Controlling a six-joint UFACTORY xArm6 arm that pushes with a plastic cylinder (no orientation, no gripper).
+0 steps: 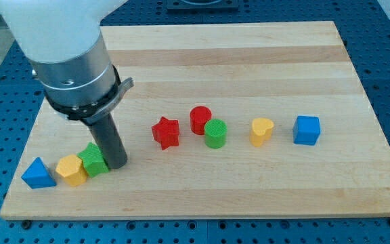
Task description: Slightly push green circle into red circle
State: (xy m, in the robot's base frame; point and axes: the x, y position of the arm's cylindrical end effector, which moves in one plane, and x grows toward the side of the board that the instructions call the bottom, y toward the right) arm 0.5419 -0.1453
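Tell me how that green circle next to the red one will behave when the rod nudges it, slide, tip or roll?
The green circle stands upright on a flat end, so it will probably slide, not roll. It looks squat, so tipping seems unlikely. It already appears to touch the red circle, so even a slight push would likely shift both. My tip is far off, beside the green block.

no readable text, no labels, no numbers anywhere in view

Grn circle (215,133) – red circle (200,119)
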